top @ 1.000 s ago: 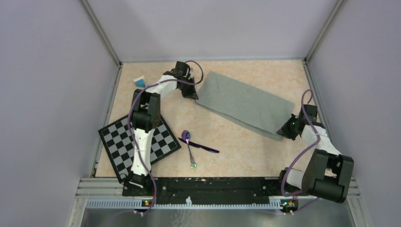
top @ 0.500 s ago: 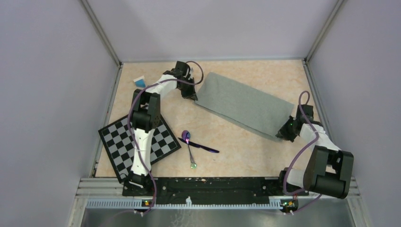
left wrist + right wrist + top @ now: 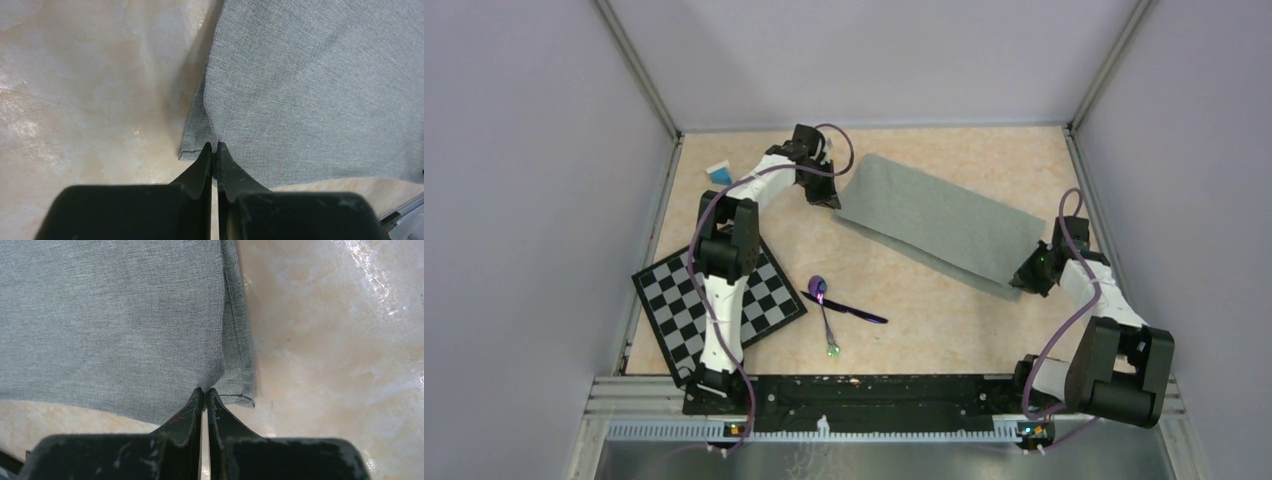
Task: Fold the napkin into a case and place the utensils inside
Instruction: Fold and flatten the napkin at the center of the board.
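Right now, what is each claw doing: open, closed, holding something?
Left gripper: closed, pinching a corner of the napkin.
Right gripper: closed, pinching another corner of the napkin.

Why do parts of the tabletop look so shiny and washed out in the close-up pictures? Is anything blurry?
Left wrist view: glare whitens the table at left, and the napkin casts a soft shadow along its edge. Right wrist view: the strongest glare sits top right. Top view: evenly lit and sharp; the utensils glint purple.
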